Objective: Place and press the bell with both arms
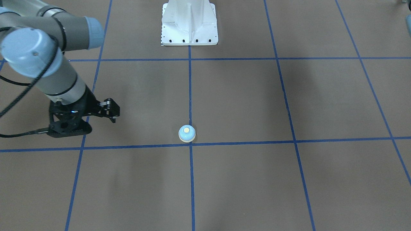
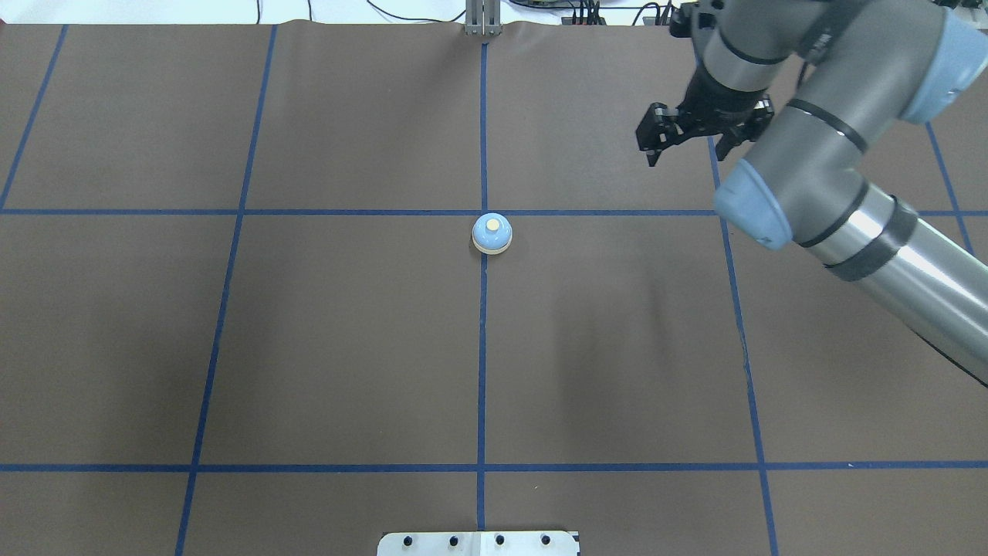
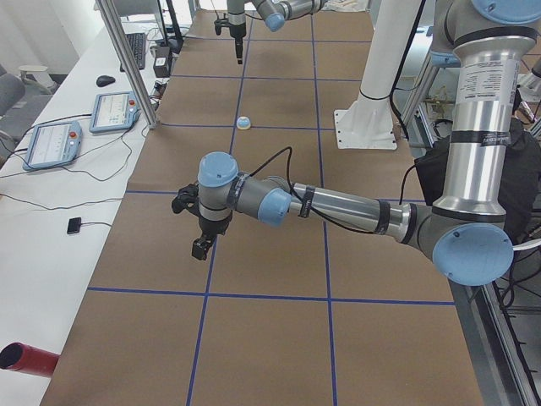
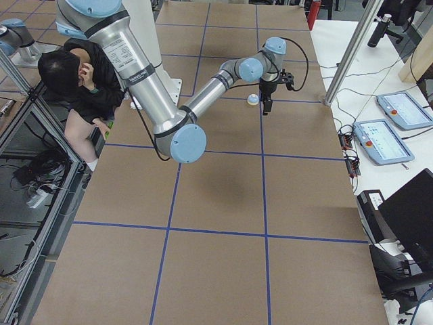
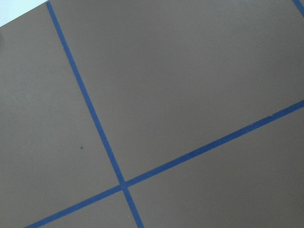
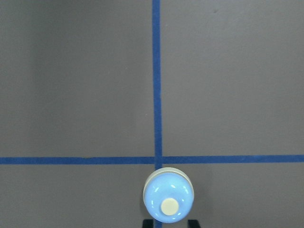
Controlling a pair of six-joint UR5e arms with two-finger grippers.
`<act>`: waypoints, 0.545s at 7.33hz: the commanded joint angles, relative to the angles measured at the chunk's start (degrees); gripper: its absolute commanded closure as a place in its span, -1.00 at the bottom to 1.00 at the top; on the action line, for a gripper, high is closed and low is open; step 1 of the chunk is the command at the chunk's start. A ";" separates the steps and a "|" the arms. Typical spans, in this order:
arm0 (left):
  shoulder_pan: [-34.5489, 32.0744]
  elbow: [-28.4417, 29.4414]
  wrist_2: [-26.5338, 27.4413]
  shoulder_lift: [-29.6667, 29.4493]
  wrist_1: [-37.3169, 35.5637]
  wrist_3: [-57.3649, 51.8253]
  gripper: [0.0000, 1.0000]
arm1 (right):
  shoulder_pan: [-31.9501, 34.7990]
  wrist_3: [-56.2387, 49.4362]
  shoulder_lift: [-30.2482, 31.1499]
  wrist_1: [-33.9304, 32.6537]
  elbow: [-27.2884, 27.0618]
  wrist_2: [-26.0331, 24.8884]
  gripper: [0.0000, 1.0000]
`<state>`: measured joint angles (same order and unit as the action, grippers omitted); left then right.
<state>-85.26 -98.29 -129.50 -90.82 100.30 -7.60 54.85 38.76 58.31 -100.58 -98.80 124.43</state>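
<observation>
A: Front-facing view first. What is showing?

B: The grey-and-silver tubular right arm (image 1: 48, 70) is leaning over the brown worktop (image 1: 244, 99) marked with blue tape lines (image 1: 224, 59). Its black two-finger right end effector (image 1: 110, 113) is hanging above the surface. The small light-blue dome-shaped bell with a cream base and button (image 1: 187, 133) is sitting upright at a tape crossing, off to that end effector's side and untouched.

A: Overhead?

B: The fingers (image 2: 651, 150) are standing apart, gripping nothing. The bell is appearing well apart from them, toward the robot's base.

A: Exterior left?

B: The near left arm (image 3: 338, 203) is spanning the worktop, its left end effector (image 3: 201, 249) pointing down above the surface. I cannot tell whether it is apart or together. The bell is sitting far beyond it.

A: Exterior right?

B: The right end effector is pointing straight down, with the bell slightly higher and just beside its tips in this view.

A: The wrist cameras?

B: The left one is showing worktop and a tape crossing. The right one is looking down on the bell, just ahead of the two dark fingertips (image 6: 148, 223).
</observation>
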 commanded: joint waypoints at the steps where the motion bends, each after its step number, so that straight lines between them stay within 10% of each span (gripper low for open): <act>1: -4.38 -0.24 -0.67 4.67 -0.72 -3.29 -1.00 | 3.67 -7.88 9.95 0.21 -5.60 1.86 -1.00; 4: -6.76 -1.03 -0.67 10.21 -0.37 -3.74 -1.00 | 13.58 -22.62 21.37 1.53 -7.90 9.76 -1.00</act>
<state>-91.04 -99.18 -130.15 -82.62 99.78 -11.18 63.96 23.03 74.65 -99.55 -105.63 131.36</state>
